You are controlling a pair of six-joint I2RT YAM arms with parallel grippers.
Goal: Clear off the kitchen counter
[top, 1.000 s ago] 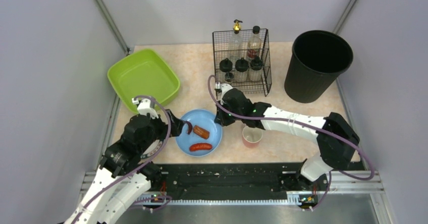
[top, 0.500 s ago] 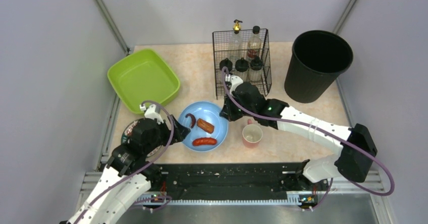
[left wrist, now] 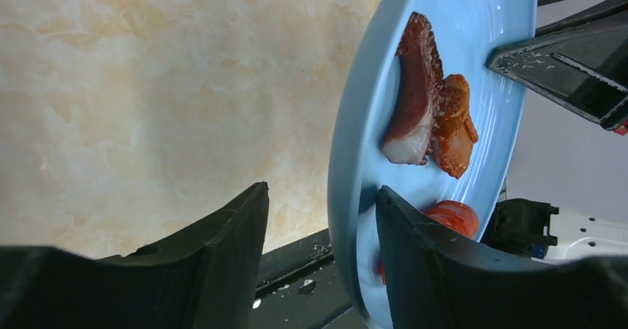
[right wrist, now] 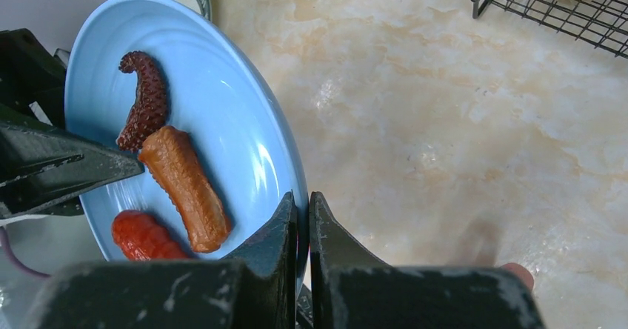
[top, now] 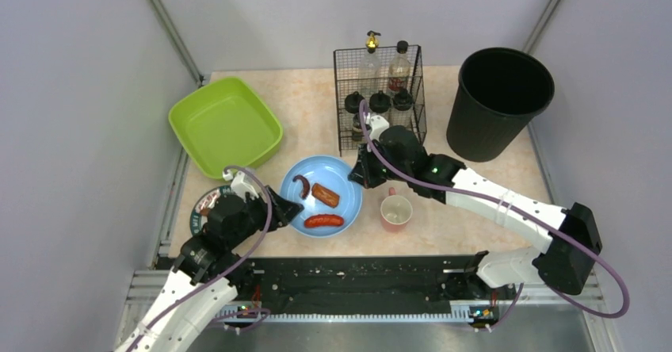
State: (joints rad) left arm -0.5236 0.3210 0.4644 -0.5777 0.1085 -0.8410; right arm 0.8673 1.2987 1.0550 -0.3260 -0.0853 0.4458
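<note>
Beige-pink, mottled stone-look laminate makes up the tabletop [top: 309, 106], which fills the middle of the top view, from the black rail at the bottom to the grey walls at the top. A round sky-blue plate [top: 342, 185] sits at lower centre. On it are a dark curled tentacle-like piece [top: 301, 185], a brown-orange roll [top: 325, 196] and a red sausage [top: 323, 220].

The right pincer [top: 358, 179] is pressed together on the plate's right rim; its wrist view shows the rim [right wrist: 222, 107] pinched between the two fingers [right wrist: 302, 203]. The left pincer [top: 289, 209] is spread and straddles the plate's left rim [left wrist: 355, 144], one finger inside the plate and the other outside, apart from it [left wrist: 322, 192].

A pink cup [top: 396, 212] stands just right of the plate. A lime-green square tub [top: 226, 122] is at upper left, a black wire rack of bottles [top: 380, 98] at upper centre and a black round bin [top: 499, 98] at upper right.
</note>
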